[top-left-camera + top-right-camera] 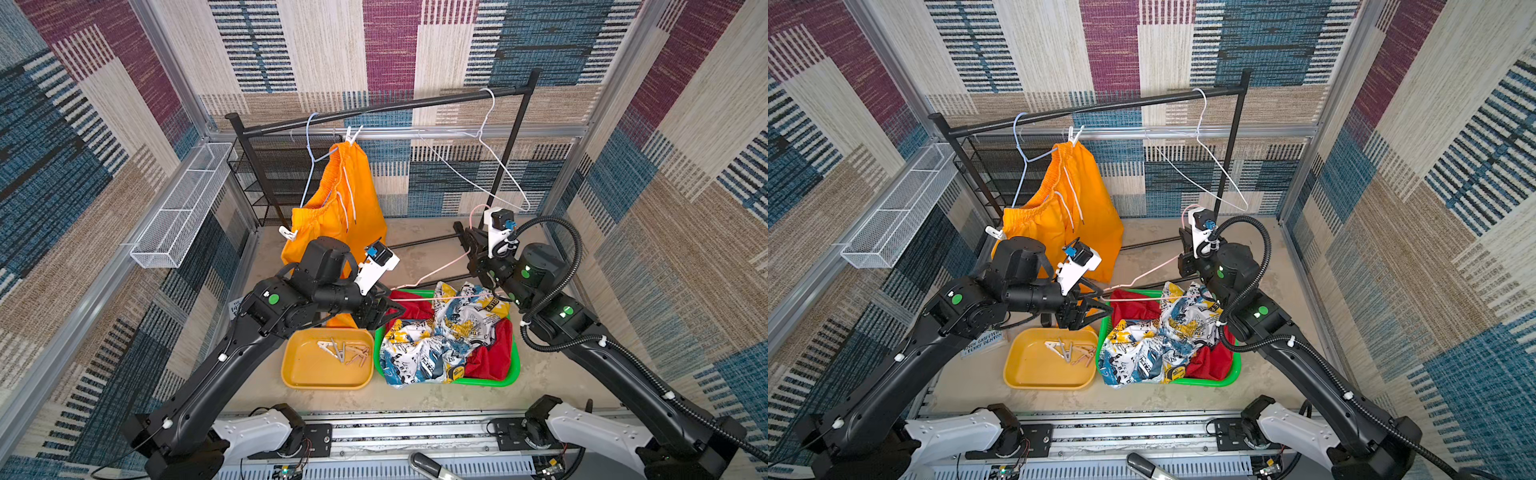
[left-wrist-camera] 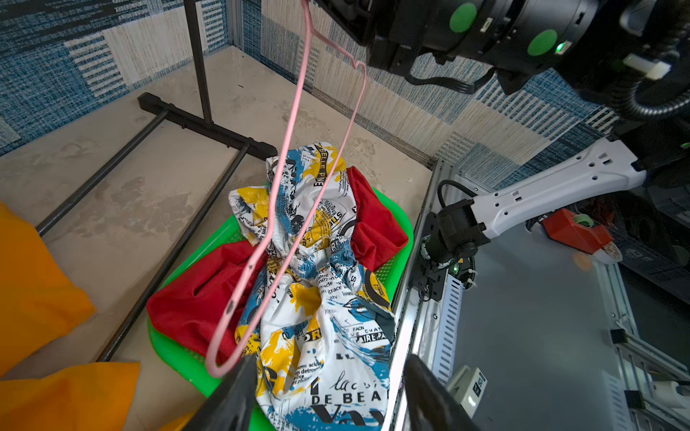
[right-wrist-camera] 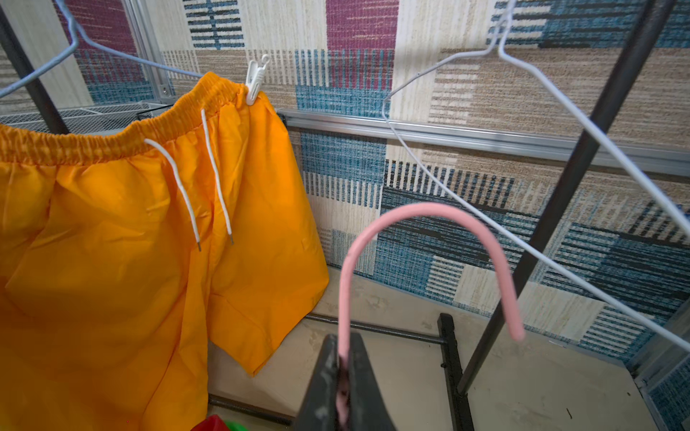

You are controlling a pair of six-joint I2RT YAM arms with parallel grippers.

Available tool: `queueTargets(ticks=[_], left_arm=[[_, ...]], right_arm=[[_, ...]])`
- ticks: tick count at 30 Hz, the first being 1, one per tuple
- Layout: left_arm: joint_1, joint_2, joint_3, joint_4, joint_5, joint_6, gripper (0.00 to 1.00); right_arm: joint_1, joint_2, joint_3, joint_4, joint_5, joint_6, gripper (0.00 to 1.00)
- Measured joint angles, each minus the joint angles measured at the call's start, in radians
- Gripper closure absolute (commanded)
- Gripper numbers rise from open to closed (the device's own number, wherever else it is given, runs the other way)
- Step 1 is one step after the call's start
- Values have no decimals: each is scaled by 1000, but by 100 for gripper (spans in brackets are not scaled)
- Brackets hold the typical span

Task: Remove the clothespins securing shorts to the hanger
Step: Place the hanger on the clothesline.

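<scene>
Clothespins clip orange shorts to a blue hanger while the right pincer clenches a pink hanger and the left pincer gapes released.

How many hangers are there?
3. A blue hanger holds the orange shorts on the black rail. A bare white hanger hangs farther along that rail. The right gripper pinches the pink hanger by its hook. None seems hidden.
</scene>
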Motion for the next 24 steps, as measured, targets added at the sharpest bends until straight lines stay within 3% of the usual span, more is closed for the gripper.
queueTargets(ticks=[9,24], left_arm=[[10,105,19,-17,-39,85,41],[10,131,-29,26,-5,111,69]], right_arm=[[0,-8,-20,1,-137,-32,100],[0,27,7,2,-197,-37,100]])
